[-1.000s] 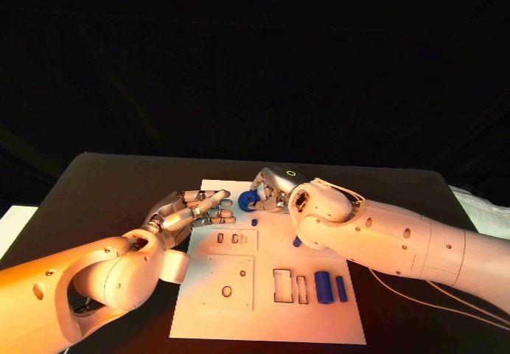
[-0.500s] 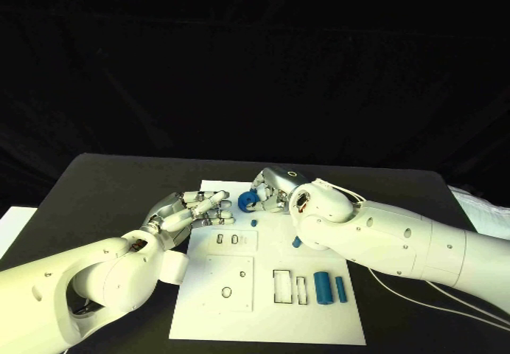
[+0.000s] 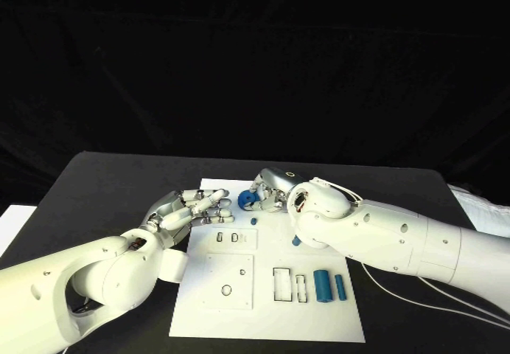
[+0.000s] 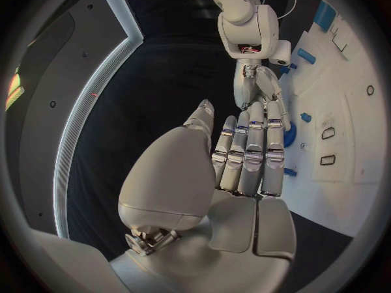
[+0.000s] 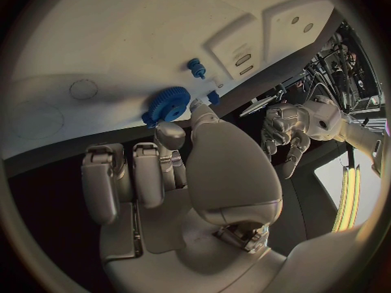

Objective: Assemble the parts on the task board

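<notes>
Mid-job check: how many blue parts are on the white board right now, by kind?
Blue toothed gear: 1
Small blue pegs: at least 3
Long blue cylinders: 2
Total: at least 6 blue parts

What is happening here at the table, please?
A two-armed robot is assembling small blue parts on a white task board. Its right hand is at the board's far edge, with its fingers at a blue gear; whether it grips the gear is not clear. The left hand is beside it, fingers together, holding nothing. Two blue bars lie at the board's near right, next to rectangular slots.
</notes>
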`<state>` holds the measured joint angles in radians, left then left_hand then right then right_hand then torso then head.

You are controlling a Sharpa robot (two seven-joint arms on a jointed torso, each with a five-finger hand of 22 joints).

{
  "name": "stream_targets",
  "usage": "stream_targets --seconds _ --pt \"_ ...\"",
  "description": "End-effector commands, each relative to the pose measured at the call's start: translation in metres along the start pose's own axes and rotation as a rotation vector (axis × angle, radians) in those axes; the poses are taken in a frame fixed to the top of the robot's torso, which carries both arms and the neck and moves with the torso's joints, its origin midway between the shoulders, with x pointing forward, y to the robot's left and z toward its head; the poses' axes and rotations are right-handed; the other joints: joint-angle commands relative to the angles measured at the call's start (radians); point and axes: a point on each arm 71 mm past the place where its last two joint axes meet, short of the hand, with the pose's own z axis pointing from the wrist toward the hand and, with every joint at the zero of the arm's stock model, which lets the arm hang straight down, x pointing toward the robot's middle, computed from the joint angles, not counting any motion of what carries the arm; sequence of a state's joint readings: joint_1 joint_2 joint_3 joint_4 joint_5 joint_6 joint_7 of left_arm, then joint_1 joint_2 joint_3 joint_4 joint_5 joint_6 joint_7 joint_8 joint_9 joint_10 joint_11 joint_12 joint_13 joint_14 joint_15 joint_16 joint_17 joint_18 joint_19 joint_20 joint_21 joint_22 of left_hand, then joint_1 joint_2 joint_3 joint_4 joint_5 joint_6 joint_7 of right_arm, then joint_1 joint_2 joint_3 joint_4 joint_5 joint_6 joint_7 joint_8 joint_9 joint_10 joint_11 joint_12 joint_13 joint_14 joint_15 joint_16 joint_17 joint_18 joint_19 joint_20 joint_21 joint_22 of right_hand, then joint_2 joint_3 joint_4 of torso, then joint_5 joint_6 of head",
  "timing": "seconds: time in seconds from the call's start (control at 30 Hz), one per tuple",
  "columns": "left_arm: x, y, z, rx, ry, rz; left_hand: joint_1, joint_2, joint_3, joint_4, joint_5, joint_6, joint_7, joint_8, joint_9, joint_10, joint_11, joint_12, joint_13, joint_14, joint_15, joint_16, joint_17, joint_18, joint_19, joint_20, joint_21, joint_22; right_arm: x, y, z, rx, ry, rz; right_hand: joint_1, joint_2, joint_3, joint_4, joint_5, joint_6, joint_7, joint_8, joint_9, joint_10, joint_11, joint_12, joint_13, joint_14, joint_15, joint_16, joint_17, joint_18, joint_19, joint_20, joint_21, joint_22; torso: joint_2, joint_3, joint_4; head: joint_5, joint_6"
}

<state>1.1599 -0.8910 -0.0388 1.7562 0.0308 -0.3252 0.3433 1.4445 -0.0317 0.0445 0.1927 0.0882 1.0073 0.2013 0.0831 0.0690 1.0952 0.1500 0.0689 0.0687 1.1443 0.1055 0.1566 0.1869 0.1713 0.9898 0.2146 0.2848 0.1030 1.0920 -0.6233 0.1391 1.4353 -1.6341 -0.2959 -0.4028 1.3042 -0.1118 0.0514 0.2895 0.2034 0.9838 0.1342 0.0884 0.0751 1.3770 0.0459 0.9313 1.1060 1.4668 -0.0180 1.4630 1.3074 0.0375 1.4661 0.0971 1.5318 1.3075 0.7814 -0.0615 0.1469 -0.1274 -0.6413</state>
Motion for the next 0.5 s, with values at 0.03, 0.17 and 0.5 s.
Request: stream_targets --seconds 0.03,0.17,0.5 --pt "0.0027 -0.0007 0.0005 0.004 0.016 -0.009 0.0 0.008 -0.001 -0.007 0.004 0.001 0.008 -0.005 -0.001 -0.002 0.006 -0.004 -0.002 0.004 0.001 -0.006 0.001 0.012 0.006 0.001 -0.006 -0.001 0.0088 -0.0022 0.0008 0.015 0.051 -0.01 -0.005 0.003 0.0 -0.001 0.002 -0.002 0.001 -0.004 -0.001 0.002 0.001 -0.002 -0.001 0.069 -0.006 0.005 0.092 -0.017 0.044 -0.008 0.004 0.178 0.0 0.0001 0.0017 0.0 -0.001" --pt "0.0025 -0.0007 0.0006 0.004 0.015 -0.009 0.0 0.008 -0.001 -0.007 0.004 0.001 0.008 -0.005 -0.001 -0.002 0.006 -0.004 -0.002 0.004 0.001 -0.006 0.001 0.012 0.006 0.001 -0.006 -0.001 0.0112 -0.0035 0.0016 0.021 0.041 -0.017 -0.006 0.0 -0.002 -0.001 0.004 -0.007 0.003 -0.009 -0.003 0.0 0.002 -0.005 -0.002 0.069 -0.005 0.003 0.089 -0.016 0.043 -0.008 0.004 0.176 0.0 0.0008 0.0005 0.004 -0.003" --pt "0.0016 -0.0006 0.0003 0.002 0.013 -0.008 -0.001 0.008 -0.001 -0.007 0.004 0.0 0.009 -0.006 -0.001 -0.003 0.007 -0.004 -0.002 0.004 0.001 -0.007 0.001 0.012 0.006 0.001 -0.006 -0.001 0.0078 -0.002 -0.0078 -0.021 -0.06 0.015 0.0 0.002 0.0 -0.002 0.041 -0.008 0.004 -0.017 -0.006 0.002 0.003 0.003 0.007 0.069 -0.004 0.005 0.093 -0.017 0.045 -0.007 0.005 0.179 0.0 0.0022 -0.0022 0.004 0.0"
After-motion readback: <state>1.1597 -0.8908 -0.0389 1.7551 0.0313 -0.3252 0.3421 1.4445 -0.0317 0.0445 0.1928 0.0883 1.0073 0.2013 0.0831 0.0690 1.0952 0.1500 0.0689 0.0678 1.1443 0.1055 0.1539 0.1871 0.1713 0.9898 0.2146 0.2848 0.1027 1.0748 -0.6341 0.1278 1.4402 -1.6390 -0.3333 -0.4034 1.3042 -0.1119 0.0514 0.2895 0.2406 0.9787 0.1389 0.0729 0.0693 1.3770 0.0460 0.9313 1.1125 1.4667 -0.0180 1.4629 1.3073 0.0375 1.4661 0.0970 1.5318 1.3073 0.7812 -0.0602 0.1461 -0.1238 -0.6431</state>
